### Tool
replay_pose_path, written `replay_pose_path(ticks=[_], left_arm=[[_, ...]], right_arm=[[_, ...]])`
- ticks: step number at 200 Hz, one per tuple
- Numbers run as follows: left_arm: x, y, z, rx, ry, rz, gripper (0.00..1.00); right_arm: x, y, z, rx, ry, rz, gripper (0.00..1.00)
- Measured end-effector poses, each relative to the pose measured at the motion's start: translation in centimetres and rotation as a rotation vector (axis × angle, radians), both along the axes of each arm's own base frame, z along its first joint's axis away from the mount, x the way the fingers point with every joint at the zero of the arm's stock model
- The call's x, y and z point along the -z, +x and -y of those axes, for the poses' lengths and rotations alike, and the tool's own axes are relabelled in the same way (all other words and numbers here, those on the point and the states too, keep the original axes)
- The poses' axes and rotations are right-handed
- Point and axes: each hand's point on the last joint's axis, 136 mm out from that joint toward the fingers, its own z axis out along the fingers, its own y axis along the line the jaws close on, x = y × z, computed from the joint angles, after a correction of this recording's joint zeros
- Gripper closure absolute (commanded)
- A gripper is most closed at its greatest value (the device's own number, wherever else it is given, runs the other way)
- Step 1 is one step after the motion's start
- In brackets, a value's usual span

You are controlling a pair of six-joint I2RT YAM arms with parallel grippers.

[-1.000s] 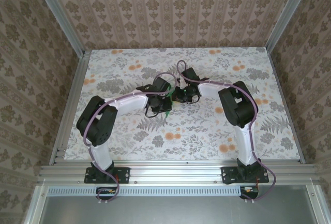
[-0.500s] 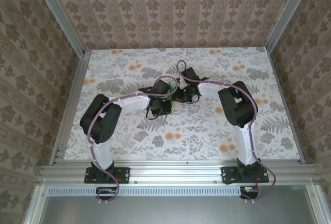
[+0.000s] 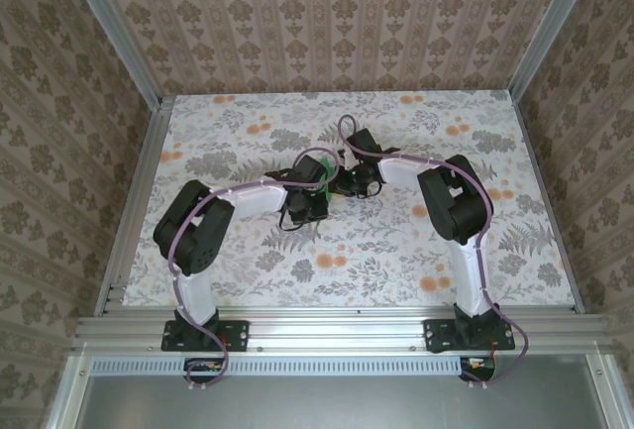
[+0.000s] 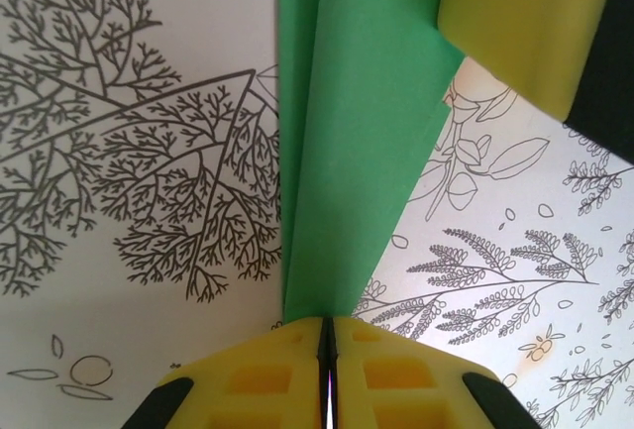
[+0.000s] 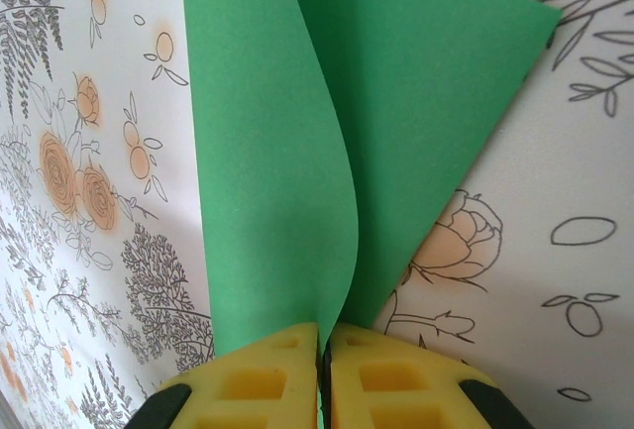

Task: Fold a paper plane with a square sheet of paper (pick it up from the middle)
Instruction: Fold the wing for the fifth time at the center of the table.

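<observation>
The green sheet (image 5: pixel 396 102) is thin, matte, faintly grainy paper, bent along a soft crease into two layers that spread apart in a narrow V. One free corner ends in a sharp point. The right gripper (image 5: pixel 324 355), its yellow fingers moulded with square recesses, is clenched on the lower end of that fold. The left gripper (image 4: pixel 328 345) pinches another edge of the same sheet, with only a hairline seam between its fingers. A yellow pad (image 4: pixel 525 23) of the other gripper overlaps the paper at the upper right. From above, both grippers meet over the middle of the table (image 3: pixel 416 251), printed with orange blooms and grey ferns, inside patterned walls (image 3: pixel 327 23). There the black wrists cover most of the paper, leaving a green sliver. The sheet runs off the top of both wrist views, and I cannot tell whether it touches the table.
</observation>
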Motion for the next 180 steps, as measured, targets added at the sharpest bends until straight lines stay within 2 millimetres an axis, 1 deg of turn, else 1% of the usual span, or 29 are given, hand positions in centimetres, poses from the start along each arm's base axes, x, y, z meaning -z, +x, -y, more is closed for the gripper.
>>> replay_pose_path(ticks=[81, 180], left_arm=[[0.0, -0.4, 0.6, -0.010, -0.069, 0.004, 0.87], [-0.2, -1.7, 2.6, 0.040, -0.103, 0.015, 0.87]], right_arm=[[0.0, 0.1, 0.0, 0.000, -0.010, -0.021, 0.89], [0.1, -0.3, -0.1, -0.003, -0.018, -0.041, 0.89]])
